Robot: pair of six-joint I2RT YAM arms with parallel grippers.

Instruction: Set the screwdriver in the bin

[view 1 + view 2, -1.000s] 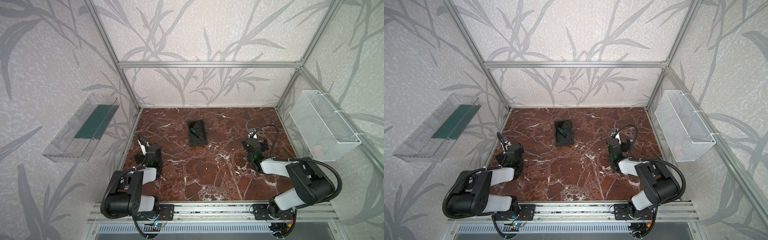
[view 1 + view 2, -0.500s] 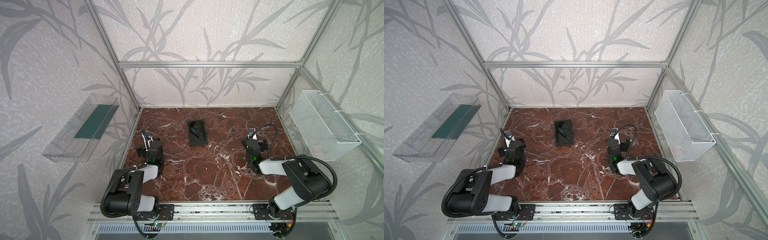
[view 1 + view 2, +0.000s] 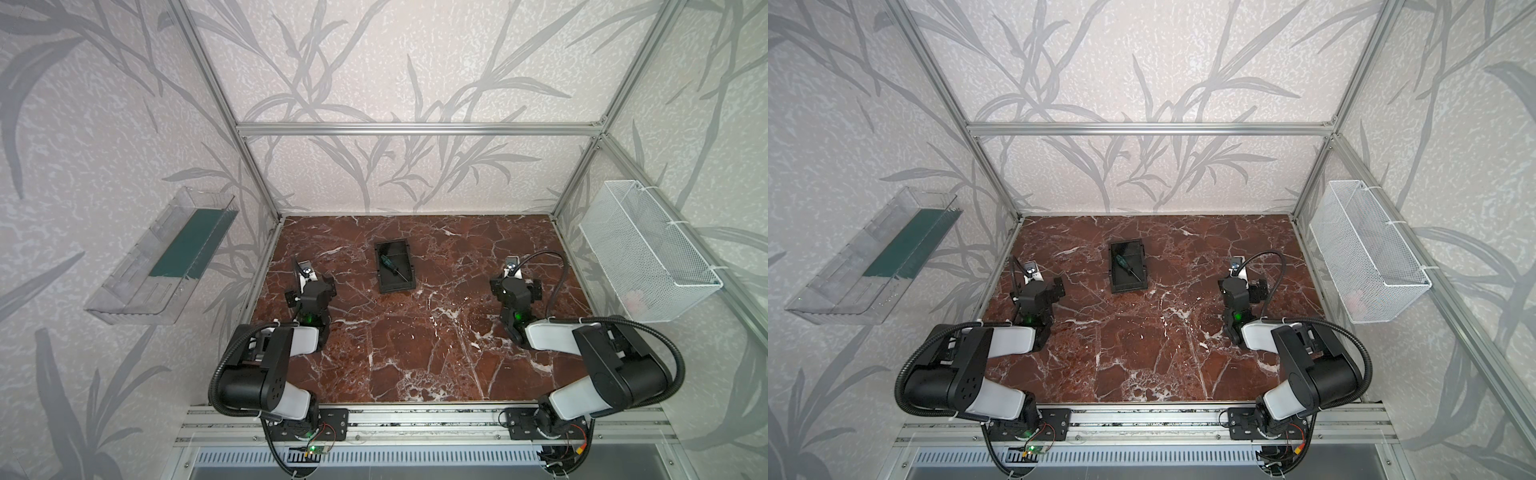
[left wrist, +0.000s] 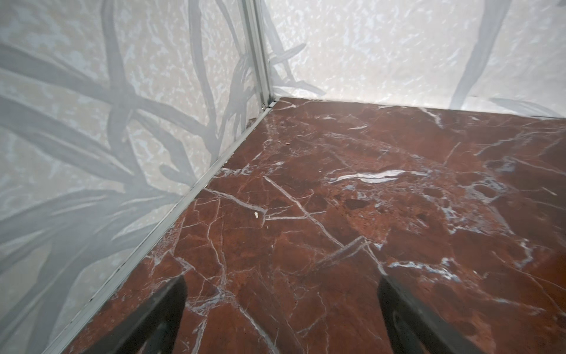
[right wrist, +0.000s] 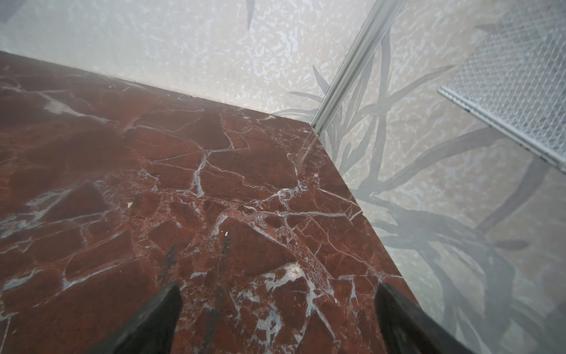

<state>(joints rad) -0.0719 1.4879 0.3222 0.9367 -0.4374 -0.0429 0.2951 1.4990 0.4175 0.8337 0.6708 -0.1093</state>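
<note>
Screwdriver [image 3: 390,266] lies slantwise inside the bin [image 3: 400,286]!
Left gripper [image 4: 281,279] and right gripper [image 5: 277,286] both gape wide, empty, low over the table [image 3: 415,353], well apart from the bin.

Both top views look steeply down from high at the front, sharing nearly the whole marble table [image 3: 415,340] and walls [image 3: 395,62]. Each wrist view sits close over the table, facing a rear corner; the right, blurred, seems angled toward the mesh basket [image 5: 520,76].
</note>
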